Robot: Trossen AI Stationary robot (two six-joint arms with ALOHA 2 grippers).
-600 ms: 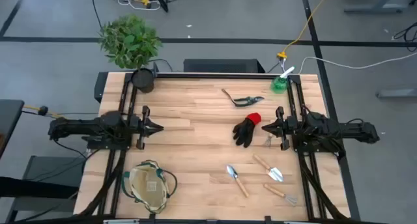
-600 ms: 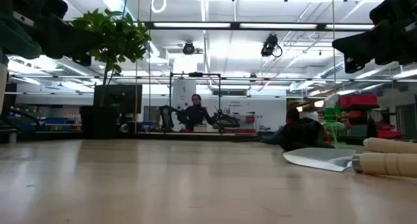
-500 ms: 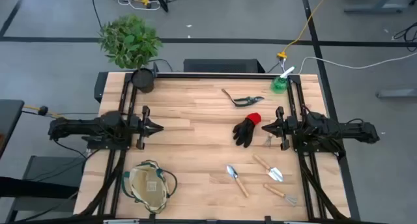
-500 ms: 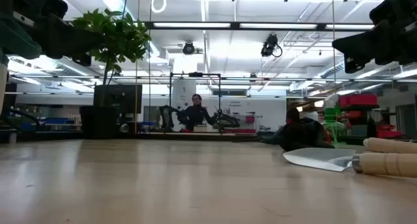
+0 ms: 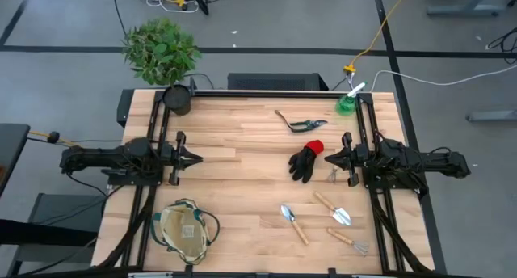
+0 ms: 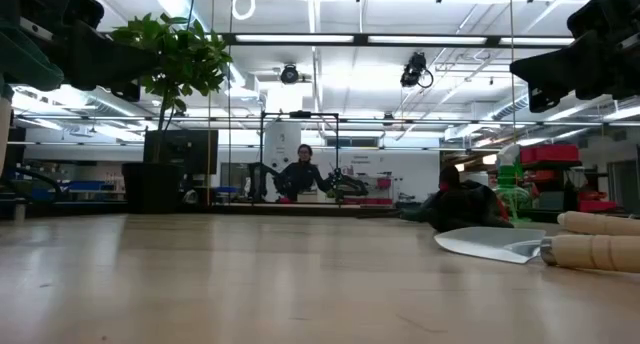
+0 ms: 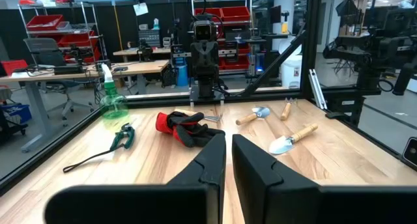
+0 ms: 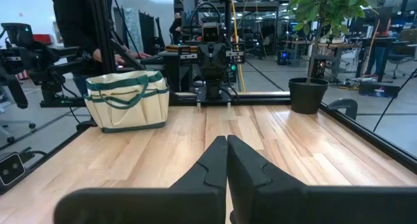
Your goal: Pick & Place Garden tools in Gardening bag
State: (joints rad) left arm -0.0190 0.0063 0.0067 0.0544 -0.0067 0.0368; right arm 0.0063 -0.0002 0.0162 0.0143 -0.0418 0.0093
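Both arms hover over the wooden tabletop (image 5: 242, 189), facing each other across its middle. The left end effector (image 5: 194, 157) sits at the left side with its 2 fingers (image 7: 212, 162) nearly together, only a thin gap between them, and nothing held. The right end effector (image 5: 329, 158) sits at the right side with its fingers (image 8: 218, 160) pressed closed, also empty, its tip just beside the black glove (image 5: 305, 162).

The gardening bag (image 5: 187, 228) stands upright near the front left corner of the tabletop, beige with green trim and its loop handles flopped down over the sides. It is well apart from all the tools, which lie on the right half.

The glove, with its red cuff toward the back, lies right of centre. The pruning shears (image 5: 299, 123) lie behind it, nearer the back edge. The green spray bottle (image 5: 348, 101) stands at the back right corner by the frame.

In front of the glove lie 3 wooden-handled tools: a trowel (image 5: 293, 222) nearest the centre, a second trowel (image 5: 333, 208) to its right, and a hand fork (image 5: 349, 241) closest to the front right. A small metal piece (image 5: 332, 175) lies just under the right end effector; what it is cannot be told.

A black pot (image 5: 177, 98) stands at the back left corner, with a leafy plant (image 5: 161, 50) beyond the edge.
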